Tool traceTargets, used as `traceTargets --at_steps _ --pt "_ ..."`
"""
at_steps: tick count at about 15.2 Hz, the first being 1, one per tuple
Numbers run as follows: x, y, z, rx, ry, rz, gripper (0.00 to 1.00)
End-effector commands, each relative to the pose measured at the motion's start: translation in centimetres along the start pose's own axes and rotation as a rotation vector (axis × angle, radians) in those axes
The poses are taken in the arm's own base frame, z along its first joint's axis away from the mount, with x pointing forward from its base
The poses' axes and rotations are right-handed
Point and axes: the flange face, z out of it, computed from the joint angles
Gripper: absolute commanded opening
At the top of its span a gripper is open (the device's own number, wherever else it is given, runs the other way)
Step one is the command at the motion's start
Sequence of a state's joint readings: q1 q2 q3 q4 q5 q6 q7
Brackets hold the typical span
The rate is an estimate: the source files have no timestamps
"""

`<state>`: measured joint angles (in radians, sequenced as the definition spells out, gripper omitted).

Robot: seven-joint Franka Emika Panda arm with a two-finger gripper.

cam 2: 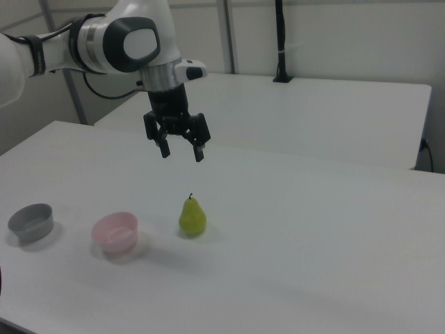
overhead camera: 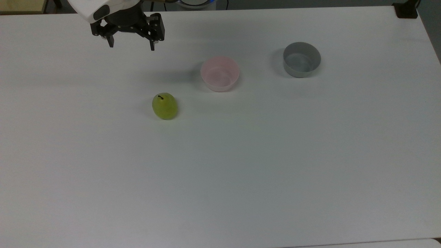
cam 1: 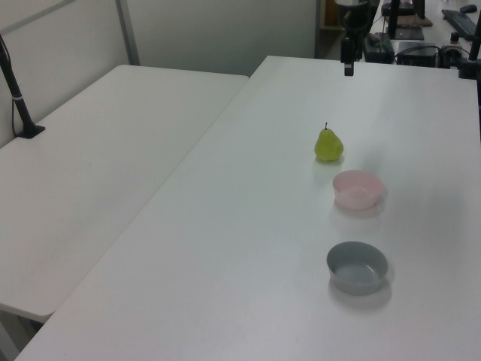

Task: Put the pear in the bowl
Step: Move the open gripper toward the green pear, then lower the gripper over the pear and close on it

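A smooth, matte white desk [overhead camera: 241,172] carries three small things. A glossy yellow-green pear [overhead camera: 165,106] with a short dark stem stands upright toward the top view's left, away from every edge. Near it, toward the far edge, sits a round, pale pink plastic bowl [overhead camera: 220,73] with a smooth rim. A round grey bowl [overhead camera: 301,59] sits farther toward the top view's right. The black two-finger gripper [overhead camera: 131,45] hangs above the desk's far edge, fingers spread wide, holding nothing.
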<state>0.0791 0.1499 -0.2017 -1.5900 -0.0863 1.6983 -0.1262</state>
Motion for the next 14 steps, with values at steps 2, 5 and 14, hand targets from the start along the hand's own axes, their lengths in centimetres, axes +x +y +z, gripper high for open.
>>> traceTargets --at_steps 2,5,14 --pt "0.2 -1.3 0.8 0.027 -0.025 -0.032 1.0" --pt "0.9 -3.2 1.6 0.034 -0.027 -0.061 1.0" --pt "6.5 -7.7 15.4 -0.076 -0.125 -0.176 1.0"
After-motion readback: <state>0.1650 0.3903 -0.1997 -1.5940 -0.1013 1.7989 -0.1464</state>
